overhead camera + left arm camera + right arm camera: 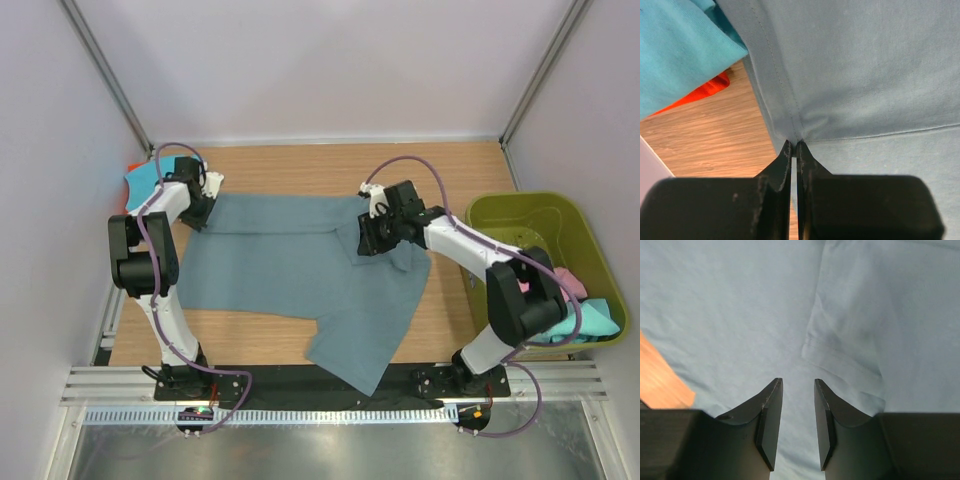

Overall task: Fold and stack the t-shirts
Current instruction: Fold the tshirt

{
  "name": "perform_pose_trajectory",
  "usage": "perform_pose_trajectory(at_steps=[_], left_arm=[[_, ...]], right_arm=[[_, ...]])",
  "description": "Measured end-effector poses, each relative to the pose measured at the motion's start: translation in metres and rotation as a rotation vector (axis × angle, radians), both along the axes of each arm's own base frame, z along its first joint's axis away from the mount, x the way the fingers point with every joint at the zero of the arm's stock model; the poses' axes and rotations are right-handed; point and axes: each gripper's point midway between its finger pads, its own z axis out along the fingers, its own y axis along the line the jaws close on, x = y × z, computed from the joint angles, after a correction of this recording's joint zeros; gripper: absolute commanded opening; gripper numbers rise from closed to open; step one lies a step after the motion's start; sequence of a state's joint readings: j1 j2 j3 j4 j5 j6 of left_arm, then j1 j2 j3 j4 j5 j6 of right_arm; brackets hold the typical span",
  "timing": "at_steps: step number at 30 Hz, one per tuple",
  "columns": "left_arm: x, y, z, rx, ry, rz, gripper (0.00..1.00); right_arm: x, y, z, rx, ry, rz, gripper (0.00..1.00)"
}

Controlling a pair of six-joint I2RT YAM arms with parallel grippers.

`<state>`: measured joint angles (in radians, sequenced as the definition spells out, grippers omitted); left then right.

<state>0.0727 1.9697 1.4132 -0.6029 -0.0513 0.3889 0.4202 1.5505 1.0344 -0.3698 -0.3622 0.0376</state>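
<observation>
A large slate blue-grey t-shirt [290, 275] lies spread across the wooden table, with a strip along its far edge folded over. My left gripper [200, 212] is at the shirt's far left corner. In the left wrist view it [795, 144] is shut on the seamed edge of the blue-grey shirt [865, 75]. My right gripper [372, 236] is over the shirt's far right part. In the right wrist view it [797, 386] is open and empty just above the cloth, next to a sleeve hem [845, 365].
A turquoise shirt [146, 181] over an orange one [133, 167] lies at the far left corner, also in the left wrist view [680, 50]. An olive-green basket [520, 212] at the right holds pink [568, 276] and turquoise [592, 320] shirts. The blue-grey shirt's lower part overhangs the near edge.
</observation>
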Motion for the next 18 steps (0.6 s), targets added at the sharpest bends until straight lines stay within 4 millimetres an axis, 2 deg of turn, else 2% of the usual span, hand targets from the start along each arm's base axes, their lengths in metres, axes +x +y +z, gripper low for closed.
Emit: perform_pose_trajectory(at_steps=[5, 8, 13, 18], left_arm=[[-0.003, -0.001, -0.003, -0.009, 0.007, 0.012, 0.0], [-0.005, -0.002, -0.005, -0.01, 0.011, 0.013, 0.0], [-0.007, -0.002, -0.008, -0.01, 0.018, 0.013, 0.0], [-0.007, -0.002, -0.008, -0.01, 0.017, 0.012, 0.0]], right_arm=[[0.008, 0.0, -0.05, -0.093, 0.085, 0.029, 0.38], [0.016, 0.002, -0.069, -0.139, 0.102, 0.047, 0.39], [0.032, 0.018, -0.071, -0.163, 0.06, 0.095, 0.38], [0.031, 0.036, -0.064, -0.167, 0.023, 0.142, 0.38]])
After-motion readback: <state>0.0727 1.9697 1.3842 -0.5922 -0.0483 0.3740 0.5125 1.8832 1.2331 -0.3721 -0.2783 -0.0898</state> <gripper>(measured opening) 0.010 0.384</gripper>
